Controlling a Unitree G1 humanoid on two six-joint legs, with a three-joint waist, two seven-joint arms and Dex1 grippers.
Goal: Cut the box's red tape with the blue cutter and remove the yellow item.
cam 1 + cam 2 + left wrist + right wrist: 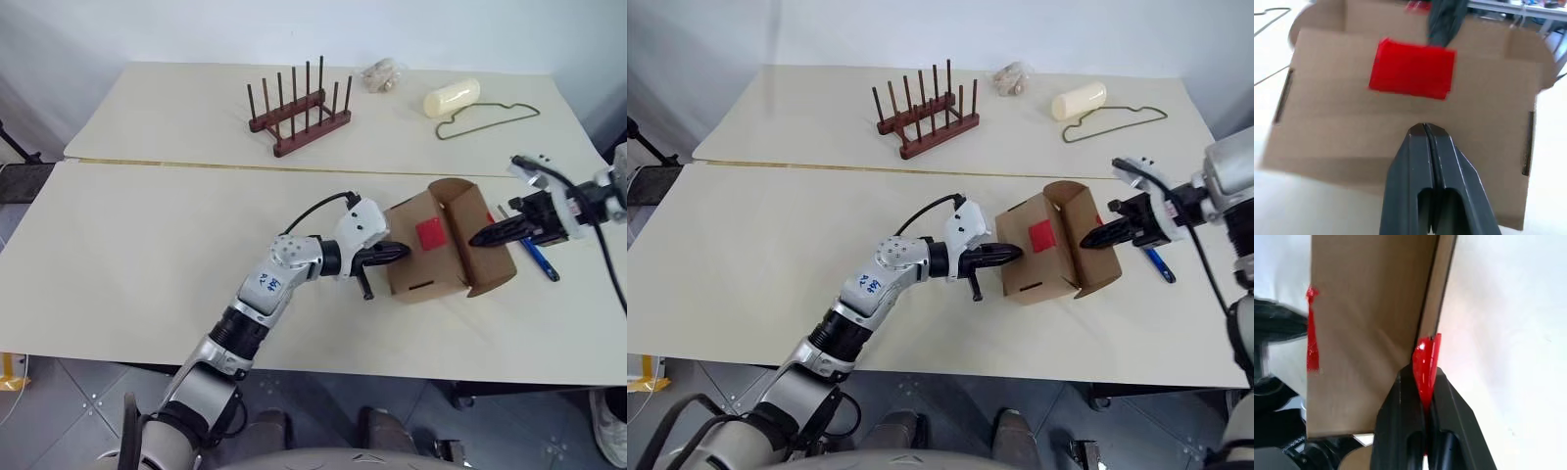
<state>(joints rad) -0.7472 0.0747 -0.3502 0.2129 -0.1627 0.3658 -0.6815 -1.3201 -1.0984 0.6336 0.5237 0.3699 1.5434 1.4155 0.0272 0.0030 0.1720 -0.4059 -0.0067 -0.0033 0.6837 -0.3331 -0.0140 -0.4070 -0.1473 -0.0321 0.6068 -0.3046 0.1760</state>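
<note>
Box (436,245) open end faces right; right hand (482,236) clamped on lid flap; left hand (400,252) together against box.

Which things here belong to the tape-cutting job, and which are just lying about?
Job:
- box, flap open
- red tape
- blue cutter lying on the table
- left gripper
- right gripper, pinching the flap

Lying about:
- wooden rack
- cream cylinder
- green wire hanger
- small lumpy beige thing

Lab/test setup: two plain tables (147,255) pushed together, bare wall, tiled floor.
</note>
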